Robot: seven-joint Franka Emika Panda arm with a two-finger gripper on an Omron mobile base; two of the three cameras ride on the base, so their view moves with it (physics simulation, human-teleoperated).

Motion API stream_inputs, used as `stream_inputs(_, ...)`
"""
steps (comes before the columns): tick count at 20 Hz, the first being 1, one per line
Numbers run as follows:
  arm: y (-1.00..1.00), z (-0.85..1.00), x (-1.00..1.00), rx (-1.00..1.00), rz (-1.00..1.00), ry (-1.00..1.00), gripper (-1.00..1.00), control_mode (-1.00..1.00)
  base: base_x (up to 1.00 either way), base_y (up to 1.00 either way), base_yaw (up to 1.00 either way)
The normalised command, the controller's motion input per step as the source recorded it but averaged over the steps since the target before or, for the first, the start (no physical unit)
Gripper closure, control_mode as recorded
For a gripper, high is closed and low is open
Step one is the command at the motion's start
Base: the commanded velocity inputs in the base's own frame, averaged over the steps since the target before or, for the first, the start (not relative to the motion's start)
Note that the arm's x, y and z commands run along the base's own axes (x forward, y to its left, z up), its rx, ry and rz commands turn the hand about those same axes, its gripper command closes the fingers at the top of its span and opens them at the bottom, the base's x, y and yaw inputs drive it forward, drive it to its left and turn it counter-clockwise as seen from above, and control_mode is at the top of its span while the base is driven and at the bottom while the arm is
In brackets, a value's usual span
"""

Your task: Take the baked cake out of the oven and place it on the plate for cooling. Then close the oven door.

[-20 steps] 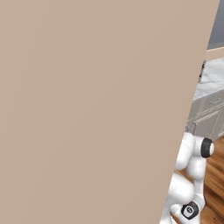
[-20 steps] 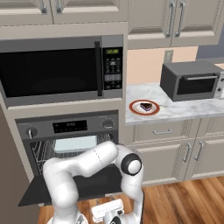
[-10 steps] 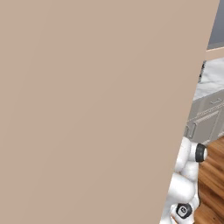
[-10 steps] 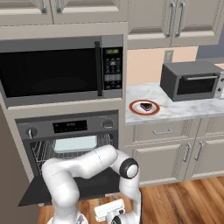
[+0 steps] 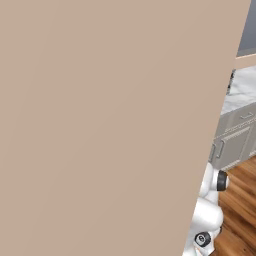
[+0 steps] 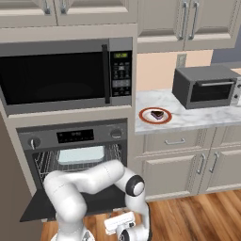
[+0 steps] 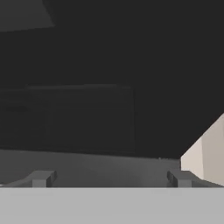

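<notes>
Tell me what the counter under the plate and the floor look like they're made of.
The counter looks like polished white marble or a stone lookalike, going by its grey veining. The floor looks like glossy reddish-brown wood planks, with visible board lines. The plate looks like glazed ceramic, white with a red-orange rim.

One oven (image 6: 75, 160), one microwave (image 6: 66, 75), one toaster oven (image 6: 204, 86), one plate (image 6: 155, 116), one cake (image 6: 157, 114), one tray (image 6: 81, 154).
</notes>
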Motion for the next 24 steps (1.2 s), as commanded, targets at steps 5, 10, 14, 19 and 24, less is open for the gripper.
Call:
stream_inputs(5, 0.01, -0.31, 0.42, 0.0, 0.0, -0.01, -1.0, -1.0, 0.0, 0.0, 0.0)
stream_inputs(10, 0.06, -0.18, 0.18, 0.0, 0.01, 0.0, -1.0, -1.0, 0.0, 0.0, 0.0)
stream_inputs(14, 0.0, 0.02, 0.0, 0.03, 0.01, -0.03, -1.0, -1.0, 0.0, 0.0, 0.0)
stream_inputs(19, 0.0, 0.51, 0.0, 0.12, 0.0, -0.09, -1.0, -1.0, 0.0, 0.0, 0.0)
stream_inputs(24, 0.01, 0.8, 0.0, 0.16, 0.0, -0.06, -1.0, -1.0, 0.0, 0.0, 0.0)
